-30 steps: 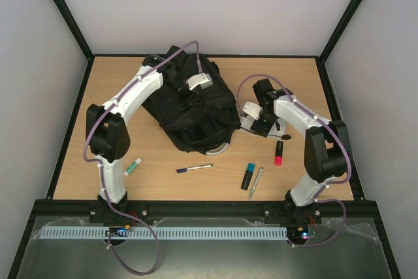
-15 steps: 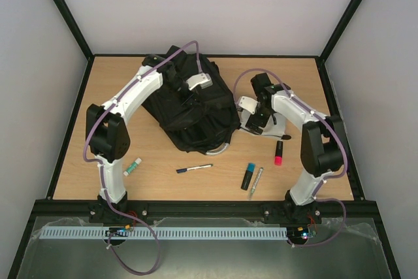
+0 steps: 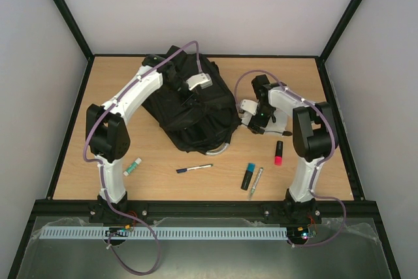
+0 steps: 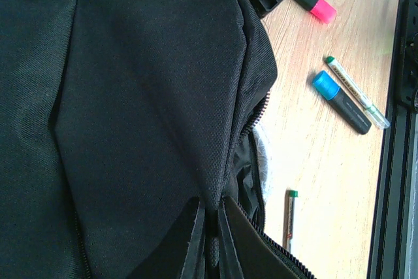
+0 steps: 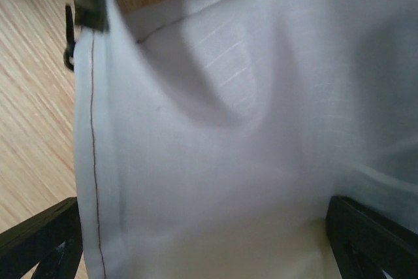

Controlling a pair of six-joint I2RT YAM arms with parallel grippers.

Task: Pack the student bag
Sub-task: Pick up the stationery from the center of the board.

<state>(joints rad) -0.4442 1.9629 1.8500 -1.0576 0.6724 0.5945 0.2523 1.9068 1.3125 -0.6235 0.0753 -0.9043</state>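
**Two Arms Meet at a Black Backpack**

A black backpack (image 3: 196, 106) lies toward the back of the wooden tabletop (image 3: 307, 80), near its middle, with a zip gaping along its near edge. The left fingers (image 4: 194, 240) are pinched together on a raised fold of the bag's black cloth. Just beside the bag's right flank, the right fingers (image 5: 369, 233) stand spread wide. A white cloth pouch (image 5: 248, 129) fills the gap between them, and whether they press on it cannot be told. Nearer the arms lie a pink highlighter (image 3: 279, 151), a blue highlighter (image 3: 248, 176) with a clear pen (image 3: 257, 181) just beside it, a dark pen (image 3: 194, 168) and, well to the left, a green-capped stick (image 3: 132, 166).
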